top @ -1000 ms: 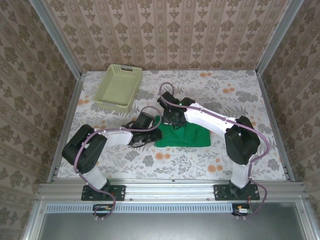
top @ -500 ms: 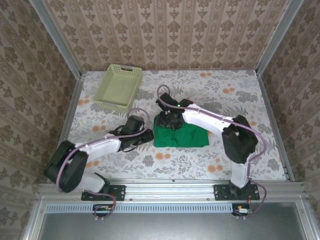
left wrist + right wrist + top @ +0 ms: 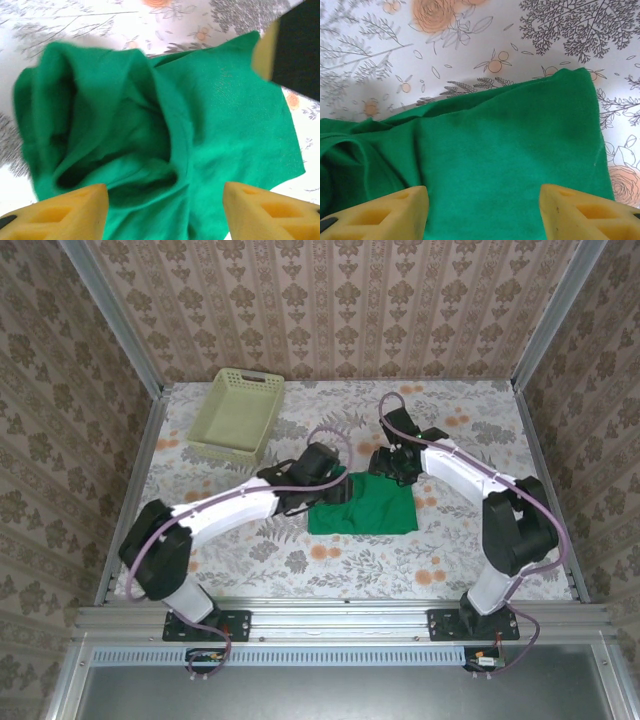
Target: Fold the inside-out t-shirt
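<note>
The top camera is looking down from high behind the table [image 3: 450, 540], taking in its whole surface. Both wrist cameras are hovering close and facing downward, each sharing the t-shirt [image 3: 365, 510] with the overhead view.

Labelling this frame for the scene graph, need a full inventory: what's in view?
t-shirt: one, bright green, folded, mid-table between the arms
basket: one, pale yellow-green lattice, far left of table
table: one, white floral cover
walls: three, beige patterned wallpaper, around the table
left arm: one, white and black, reaching to the t-shirt's left end
right arm: one, white and black, reaching to its far edge
left fingers: two, yellow, open above the t-shirt
right fingers: two, yellow, open above the t-shirt
</note>
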You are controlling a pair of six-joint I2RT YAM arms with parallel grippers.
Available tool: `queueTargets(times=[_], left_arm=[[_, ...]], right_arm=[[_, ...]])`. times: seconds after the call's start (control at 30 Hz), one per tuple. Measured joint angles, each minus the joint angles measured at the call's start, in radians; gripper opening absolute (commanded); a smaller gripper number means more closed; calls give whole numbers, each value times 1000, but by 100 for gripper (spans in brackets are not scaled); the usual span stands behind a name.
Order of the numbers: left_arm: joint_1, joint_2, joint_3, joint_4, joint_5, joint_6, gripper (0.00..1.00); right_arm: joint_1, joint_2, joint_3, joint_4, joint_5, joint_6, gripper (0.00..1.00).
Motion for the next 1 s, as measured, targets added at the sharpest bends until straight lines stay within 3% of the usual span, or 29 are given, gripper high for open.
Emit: queueTargets(times=[0.1, 0.17, 0.43, 0.5, 0.77, 1.0], left_arm=[[-31, 106, 90, -57, -34, 19, 68], [-42, 152, 108, -84, -51, 25, 62], [-28, 161, -32, -116, -98, -9, 21], [-9, 121, -114, -98, -97, -30, 17], [89, -75, -335, 24, -68, -82, 17], [213, 34, -282, 92, 35, -37, 15]], right_arm=[[-2, 31, -1, 32, -8, -16, 61], [-4, 53, -1, 47, -12, -25, 61], [-71, 114, -78, 75, 8, -10, 53], [-90, 113, -125, 87, 14, 3, 46], [-15, -96, -373, 111, 73, 126, 38], [183, -343, -560, 55, 111, 303, 37]])
